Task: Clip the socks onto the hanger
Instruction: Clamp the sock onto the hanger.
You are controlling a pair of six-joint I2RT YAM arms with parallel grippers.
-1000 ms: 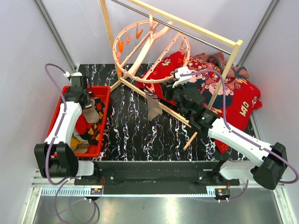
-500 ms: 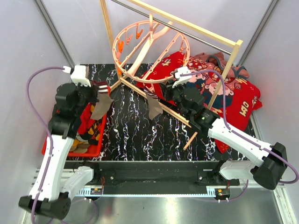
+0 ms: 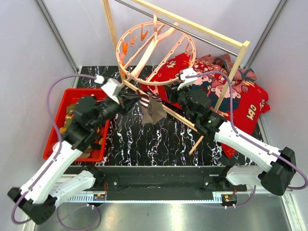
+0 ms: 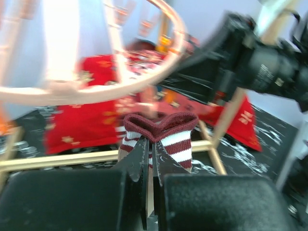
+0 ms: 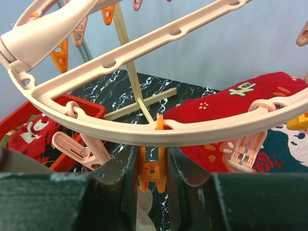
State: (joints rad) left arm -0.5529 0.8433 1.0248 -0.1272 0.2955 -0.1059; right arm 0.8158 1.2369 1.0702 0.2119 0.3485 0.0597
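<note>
At the hanger's low rim, the right fingers squeeze an orange clip. The left fingers pinch the striped sock close by. Push the sock's top into the clip's mouth, then let go gently.

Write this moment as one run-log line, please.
left end effector: shut on striped sock | right end effector: shut on orange clip of hanger | striped sock: not yet clipped
</note>
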